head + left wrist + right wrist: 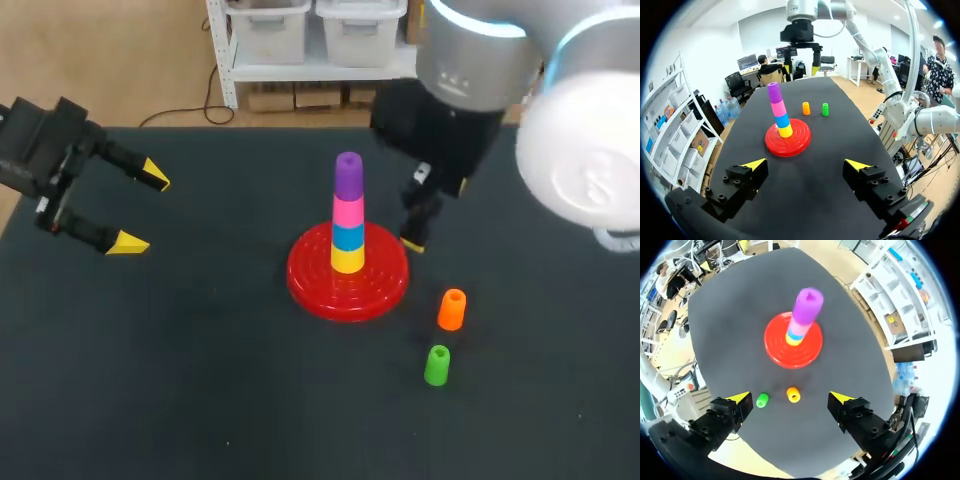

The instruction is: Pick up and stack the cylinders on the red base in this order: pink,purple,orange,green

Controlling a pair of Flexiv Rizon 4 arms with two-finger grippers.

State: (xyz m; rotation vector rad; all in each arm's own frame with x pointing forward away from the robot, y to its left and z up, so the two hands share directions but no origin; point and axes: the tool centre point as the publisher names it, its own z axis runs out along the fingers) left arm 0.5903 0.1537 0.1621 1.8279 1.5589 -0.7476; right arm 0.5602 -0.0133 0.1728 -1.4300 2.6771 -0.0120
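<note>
Cylinder stack [347, 215] at the middle of the table [200, 380], seated on the red base [305, 282]. From the bottom up it reads yellow, blue, pink cylinder [348, 211], purple cylinder [348, 176].

Far left: left pincer [140, 210], fingers spread, holding nothing, well apart from the base.

Just right of the base: right pincer [789, 399], also spread and empty, above the table. In its own wrist view the orange cylinder [452, 309] lies under it, roughly between the two yellow tips, with the green cylinder [437, 365] beside it, nearer one finger. Both stand upright on the table, near each other but apart, right of the base.

Step in hand, by judgement: pink and purple are placed, so orange is next. The right pincer must come down over the orange cylinder and close on its sides without brushing the green one. It must then raise it above the purple top and centre it there before release. The column is tall and slim, so a sideways nudge could topple it.
</note>
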